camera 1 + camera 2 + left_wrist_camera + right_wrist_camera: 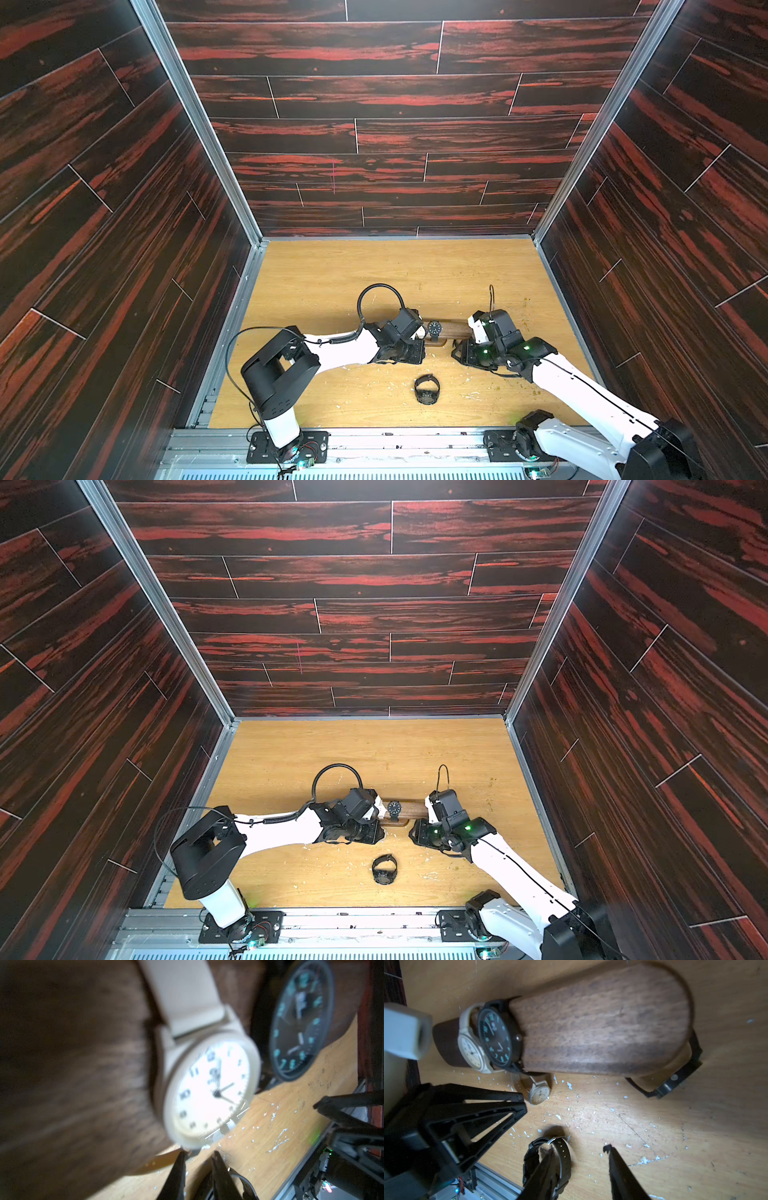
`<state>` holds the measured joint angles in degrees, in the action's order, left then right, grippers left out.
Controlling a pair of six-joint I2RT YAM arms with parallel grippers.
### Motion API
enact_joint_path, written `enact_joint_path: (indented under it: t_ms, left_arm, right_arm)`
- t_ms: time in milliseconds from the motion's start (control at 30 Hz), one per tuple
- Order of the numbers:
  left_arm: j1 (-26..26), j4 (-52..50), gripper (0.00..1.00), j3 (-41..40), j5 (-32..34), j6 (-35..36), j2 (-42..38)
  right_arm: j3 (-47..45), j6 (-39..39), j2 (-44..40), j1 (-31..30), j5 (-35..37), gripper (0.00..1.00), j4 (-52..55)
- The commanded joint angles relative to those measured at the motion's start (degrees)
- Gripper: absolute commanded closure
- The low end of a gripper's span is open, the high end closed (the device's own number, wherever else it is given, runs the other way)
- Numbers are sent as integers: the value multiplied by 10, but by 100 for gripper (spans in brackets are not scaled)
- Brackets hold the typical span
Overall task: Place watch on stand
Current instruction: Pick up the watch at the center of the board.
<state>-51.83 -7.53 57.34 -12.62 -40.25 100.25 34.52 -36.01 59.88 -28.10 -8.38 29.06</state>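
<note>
The stand (454,328) is a dark-brown wooden bar lying across the table between both arms, and shows close up in the right wrist view (602,1028). A black watch with teal numerals (496,1039) and a white watch (471,1051) are strapped side by side round its far end. In the left wrist view the white watch (207,1093) sits just beyond my left gripper (199,1155), whose tips stand slightly apart with bare table between them. My right gripper (579,1150) is open and empty at the bar's other end. Another black watch (427,389) lies on the table.
A black strap with a buckle (675,1082) sticks out from under the bar's near end. White flecks dot the wooden tabletop (332,282). Dark panelled walls (124,208) enclose three sides, and an aluminium rail (374,440) runs along the front.
</note>
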Motion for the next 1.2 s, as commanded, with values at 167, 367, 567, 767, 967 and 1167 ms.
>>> enact_joint_path:
  t_ms: [167, 367, 567, 767, 967, 1167]
  left_arm:
    - [-3, 17, 76, 20, 5, 9, 29]
    - [-5, 26, 79, 24, -1, 3, 44]
    - [-7, 31, 88, 20, -10, 0, 47]
    - [-10, 35, 95, 7, -13, -7, 30]
    - [-19, 21, 95, 2, -35, -17, -38]
    - [-19, 1, 95, 7, -56, -26, -117]
  right_arm:
    - [-8, -15, -9, 12, -27, 56, -10]
    - [-9, -15, -14, 15, -30, 56, -7]
    - [-13, -10, -20, 18, -32, 56, -3]
    - [-12, -5, -23, 21, -35, 56, 3]
    - [1, 5, -29, 20, -58, 56, 21]
    - [33, 19, -34, 22, -103, 56, 27]
